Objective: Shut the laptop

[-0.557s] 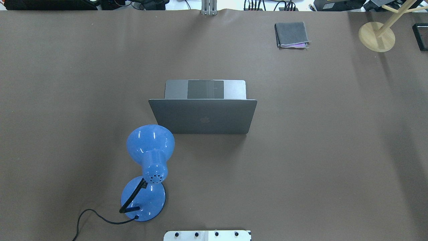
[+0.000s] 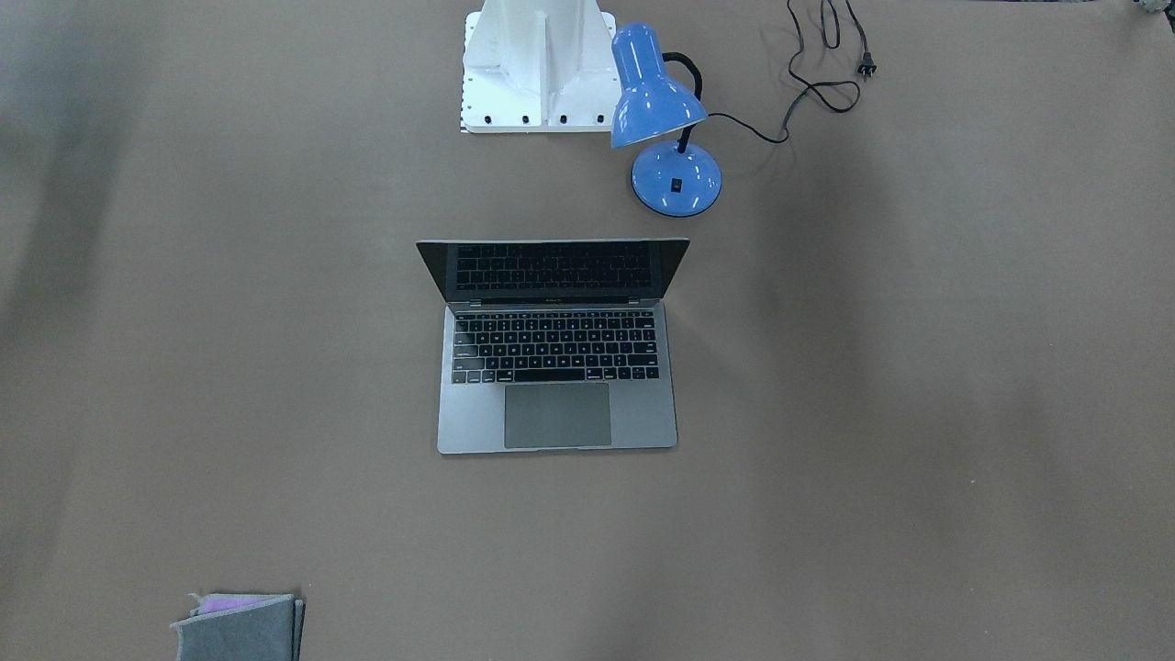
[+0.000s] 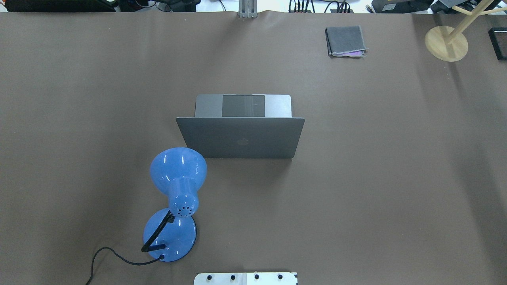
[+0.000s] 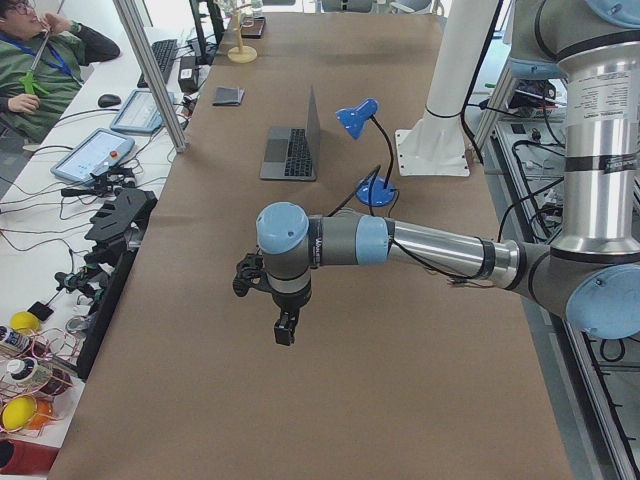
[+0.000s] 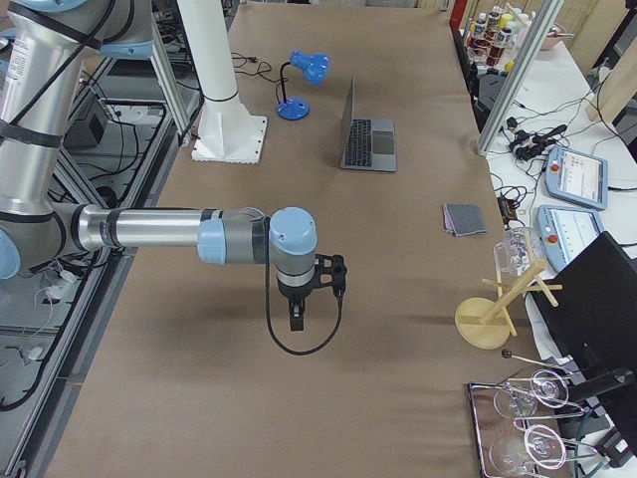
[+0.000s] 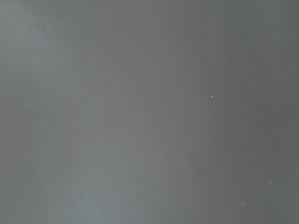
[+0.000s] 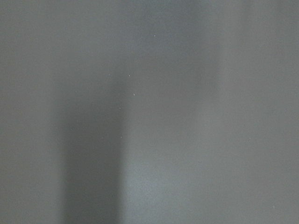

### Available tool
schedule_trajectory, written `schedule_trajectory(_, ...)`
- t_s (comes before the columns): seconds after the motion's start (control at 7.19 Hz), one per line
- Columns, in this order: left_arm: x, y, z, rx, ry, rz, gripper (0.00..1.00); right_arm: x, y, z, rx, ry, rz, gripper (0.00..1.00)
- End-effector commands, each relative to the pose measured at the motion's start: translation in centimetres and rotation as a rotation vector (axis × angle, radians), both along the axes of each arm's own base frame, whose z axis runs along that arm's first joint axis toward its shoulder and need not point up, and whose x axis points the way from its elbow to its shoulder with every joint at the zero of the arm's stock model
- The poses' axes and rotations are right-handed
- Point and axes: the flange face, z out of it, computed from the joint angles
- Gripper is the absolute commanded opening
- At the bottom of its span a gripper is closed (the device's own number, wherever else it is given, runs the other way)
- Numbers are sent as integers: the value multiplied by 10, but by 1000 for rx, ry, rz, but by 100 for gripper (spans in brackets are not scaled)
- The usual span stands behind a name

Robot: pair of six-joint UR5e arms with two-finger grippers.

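Note:
The space-grey laptop (image 3: 240, 138) stands open in the middle of the table, its lid with the dark apple logo towards the robot. The front-facing view shows its black keys, trackpad (image 2: 557, 415) and dark screen. It also shows in the left view (image 4: 290, 152) and the right view (image 5: 368, 141). My left gripper (image 4: 285, 330) hangs over bare table far from the laptop, seen only in the left view. My right gripper (image 5: 296, 321) hangs likewise, seen only in the right view. I cannot tell whether either is open or shut. Both wrist views show only brown table.
A blue desk lamp (image 3: 178, 174) stands close to the laptop's lid on the robot's left side, its cord (image 2: 817, 83) trailing behind. A grey felt pouch (image 3: 345, 40) and a wooden stand (image 3: 446, 42) sit at the far right. The white robot base (image 2: 537, 64) is behind the laptop.

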Motion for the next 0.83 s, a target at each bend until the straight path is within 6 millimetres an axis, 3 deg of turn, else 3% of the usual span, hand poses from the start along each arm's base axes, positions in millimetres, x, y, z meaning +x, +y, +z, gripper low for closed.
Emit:
schedule_trajectory(0.0, 0, -10, -14, 60, 0, -2, 98, -1, -8, -11, 158, -11, 2, 100)
schedule_trajectory(0.42, 0, -26, -38, 326, -7, 2, 98, -1, -24, -31, 258, -15, 16, 100)
schedule_trajectory(0.56, 1, -52, -54, 491, -17, 2, 98, -2, -36, -43, 290, -18, 16, 100)
schedule_trajectory(0.7, 2, -61, -44, 516, -11, 5, 98, -3, -42, -51, 305, -30, 15, 100)
